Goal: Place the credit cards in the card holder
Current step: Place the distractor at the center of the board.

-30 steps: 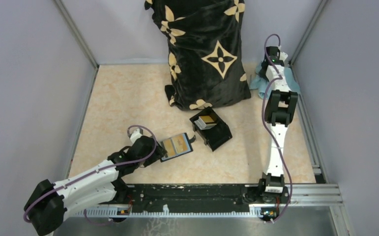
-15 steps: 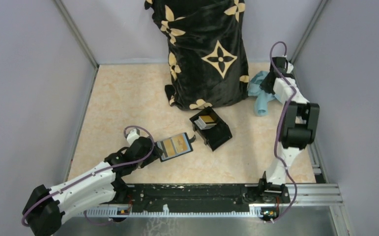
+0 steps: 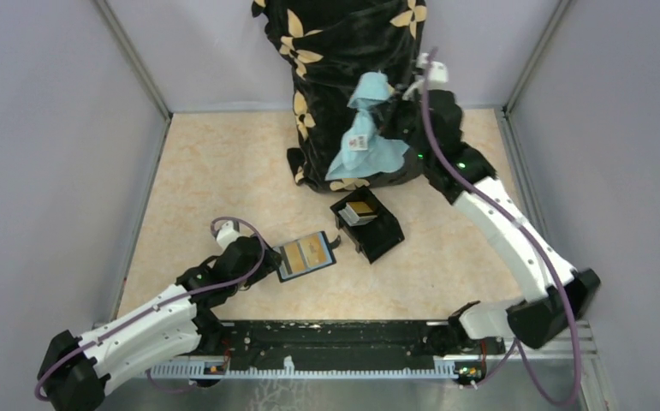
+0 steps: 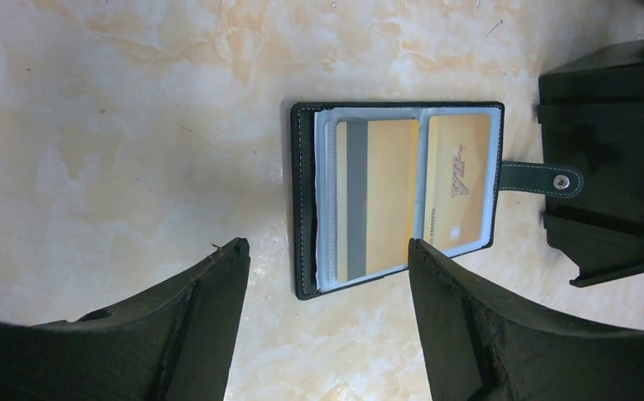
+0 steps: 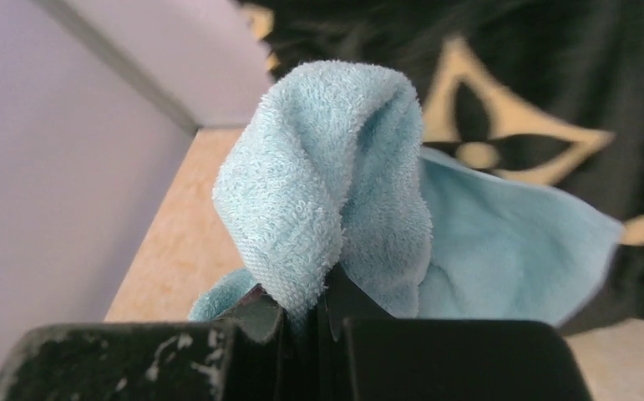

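L tool [image 4: 327, 244]: released, jaws wide apart, nothing betw. them; low over the desk [image 3: 215, 171] at near-left, aimed at the card holder's L edge.
R tool [image 5: 322, 322]: clenched on the blue towel [image 5: 335, 192], one fold pinched betw. the fingers; held up in the air at the far side, in front of the black fabric.
card holder [image 4: 398, 196]: open & flat on desk, just beyond L tool's tips in wrist view; strap tab [image 4: 544, 178] sticks out toward the black box, tip reaching the box's edge.
credit cards [image 4: 377, 200]: 2 orange-gold ones side by side in the holder's clear sleeves, one w/ dark stripe, the other w/ a logo.
black box [image 3: 367, 224]: rigid, slotted, on desk just R of holder; more cards standing in it [image 3: 359, 211], gold on top, count can't tell.
blue towel, top view: hangs off R tool, white tag showing, clear of the desk.
black fabric [image 3: 356, 68]: gold flower pattern, upright heap at far-centre of desk.
contact: can't tell if L tool touches holder.
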Available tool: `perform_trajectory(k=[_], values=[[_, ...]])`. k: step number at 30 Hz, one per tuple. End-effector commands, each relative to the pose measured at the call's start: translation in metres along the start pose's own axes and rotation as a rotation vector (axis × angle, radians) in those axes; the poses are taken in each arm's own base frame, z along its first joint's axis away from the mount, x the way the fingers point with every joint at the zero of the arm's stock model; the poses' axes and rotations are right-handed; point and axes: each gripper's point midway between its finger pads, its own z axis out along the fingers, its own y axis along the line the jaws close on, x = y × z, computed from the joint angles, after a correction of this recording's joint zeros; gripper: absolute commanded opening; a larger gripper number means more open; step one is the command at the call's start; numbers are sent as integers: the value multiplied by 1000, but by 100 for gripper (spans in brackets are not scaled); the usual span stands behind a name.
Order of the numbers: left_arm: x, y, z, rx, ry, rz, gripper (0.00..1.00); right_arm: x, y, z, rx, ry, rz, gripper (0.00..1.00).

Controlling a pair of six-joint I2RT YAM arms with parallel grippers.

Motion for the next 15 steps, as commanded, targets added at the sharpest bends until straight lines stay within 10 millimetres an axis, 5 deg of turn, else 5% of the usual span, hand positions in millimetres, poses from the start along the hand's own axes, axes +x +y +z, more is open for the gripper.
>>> perform_trajectory(k=[1,6,11,15], values=[[-5,3,-1,8,-39,-23,76,77,71,54,-176,179,-118,0],[-16,-2,-4,16,-82,-42,76,130,184,109,-358,259,-234,0],[-23,-7,-3,5,-103,-44,76,163,242,173,-485,268,-205,0],[-23,-9,-2,5,-101,-40,76,228,210,202,-449,362,-146,80]])
